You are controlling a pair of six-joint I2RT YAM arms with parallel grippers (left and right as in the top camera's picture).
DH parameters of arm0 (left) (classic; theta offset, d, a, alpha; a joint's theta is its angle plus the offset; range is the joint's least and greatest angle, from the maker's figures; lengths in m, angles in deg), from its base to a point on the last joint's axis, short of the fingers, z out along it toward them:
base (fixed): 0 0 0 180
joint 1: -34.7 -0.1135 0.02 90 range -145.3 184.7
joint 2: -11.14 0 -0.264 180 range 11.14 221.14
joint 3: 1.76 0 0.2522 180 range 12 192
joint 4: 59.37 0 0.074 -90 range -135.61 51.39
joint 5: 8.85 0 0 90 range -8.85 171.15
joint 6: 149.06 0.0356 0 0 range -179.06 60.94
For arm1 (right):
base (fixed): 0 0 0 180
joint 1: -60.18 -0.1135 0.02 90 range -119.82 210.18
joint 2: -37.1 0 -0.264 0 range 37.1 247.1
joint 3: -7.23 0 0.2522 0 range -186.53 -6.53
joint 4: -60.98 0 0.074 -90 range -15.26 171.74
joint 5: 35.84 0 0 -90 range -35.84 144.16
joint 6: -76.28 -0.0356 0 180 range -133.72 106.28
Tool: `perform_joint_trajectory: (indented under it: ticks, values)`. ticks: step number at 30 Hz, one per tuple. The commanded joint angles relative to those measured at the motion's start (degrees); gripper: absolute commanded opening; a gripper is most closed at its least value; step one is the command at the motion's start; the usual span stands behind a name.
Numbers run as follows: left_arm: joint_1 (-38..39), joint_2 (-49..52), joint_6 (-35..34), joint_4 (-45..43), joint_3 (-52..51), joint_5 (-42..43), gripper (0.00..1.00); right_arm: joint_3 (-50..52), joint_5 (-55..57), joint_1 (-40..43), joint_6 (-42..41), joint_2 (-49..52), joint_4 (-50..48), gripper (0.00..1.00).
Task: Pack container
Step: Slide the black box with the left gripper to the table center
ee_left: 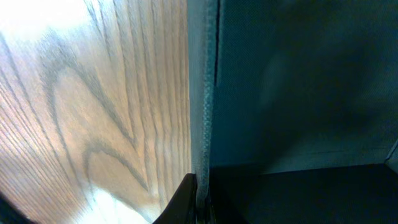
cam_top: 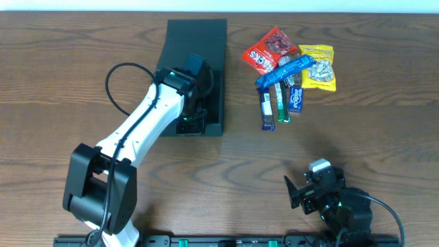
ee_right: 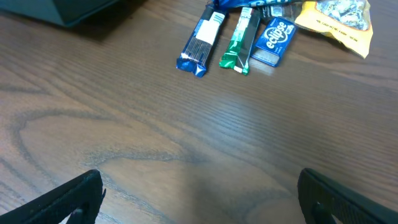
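Left gripper [cam_top: 191,123] pinches container [cam_top: 197,41] wall (fingertips [ee_left: 181,202] mostly cut off).

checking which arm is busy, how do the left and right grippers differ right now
The left gripper is shut on a wall of the container; the right gripper is wide open and empty. The left gripper reaches out to the container; the right gripper hangs back over bare table, short of the snack pile. Both are dark two-finger grippers.

Dark teal container [cam_top: 199,38], red packet [cam_top: 269,48] and yellow packet [cam_top: 319,68] stand out against the brown-grained table [cam_top: 68,75].
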Motion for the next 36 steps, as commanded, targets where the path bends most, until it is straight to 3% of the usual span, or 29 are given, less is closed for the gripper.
perform_joint_trajectory:
  ticks: [1,3,4,5,7,8,13,18,20,23,26,28,30,33,36]
  values:
    - [0.37,-0.94,-2.38,-0.5,0.11,0.72,0.06,0.17,0.35,0.42,-0.61,-0.31,0.07,0.99]
    - [0.37,-0.94,-2.29,-1.31,0.11,0.87,0.29,0.17,0.35,0.42,-0.61,-0.31,0.04,0.99]
    - [0.37,-0.94,-1.88,-1.55,0.11,1.07,0.49,0.17,0.35,0.42,-0.61,-0.31,0.04,0.99]
    - [0.37,-0.94,-0.98,-1.75,0.11,1.22,0.77,0.17,0.35,0.42,-0.61,-0.31,0.04,0.99]
    - [0.37,-0.94,2.54,-2.03,0.13,1.2,0.94,0.17,0.35,0.42,-0.63,-0.31,0.04,0.99]
    - [0.37,-0.94,4.66,-2.29,0.13,1.29,0.97,0.17,0.35,0.42,-0.63,-0.31,0.04,0.99]
    - [-0.35,-1.11,18.56,-3.32,0.59,2.73,0.96,0.17,0.35,0.42,-0.63,-0.31,0.04,0.99]
    - [-1.27,-3.72,36.72,-1.68,4.44,3.04,0.95,0.17,0.35,0.42,-0.61,-0.31,0.04,0.99]
    - [-1.31,-5.68,40.79,0.81,6.8,-0.5,0.95,0.17,0.35,0.42,-0.63,-0.31,0.04,0.99]
    - [-1.31,-9.9,47.67,4.79,11.08,-12.98,0.95,0.17,0.35,0.42,-0.63,-0.31,0.04,0.99]
    - [-1.22,-14.45,66.16,4.59,14.16,-24.63,0.95,0.17,0.35,0.42,-0.63,-0.31,0.04,0.99]
    - [-1.25,-17.29,82.51,5.29,14.93,-26.75,0.95,0.17,0.35,0.42,-0.63,-0.31,0.07,0.99]
    - [-1.27,-19.56,92.76,7.85,14.91,-26.34,0.96,0.17,0.35,0.42,-0.61,-0.31,0.04,0.99]
    - [-1.27,-21.4,99.3,12.41,14.91,-26.58,0.95,0.17,0.35,0.42,-0.61,-0.31,0.04,0.99]
    - [-1.27,-21.53,99.41,16.13,14.88,-27.61,0.96,0.17,0.35,0.42,-0.63,-0.31,0.04,0.99]
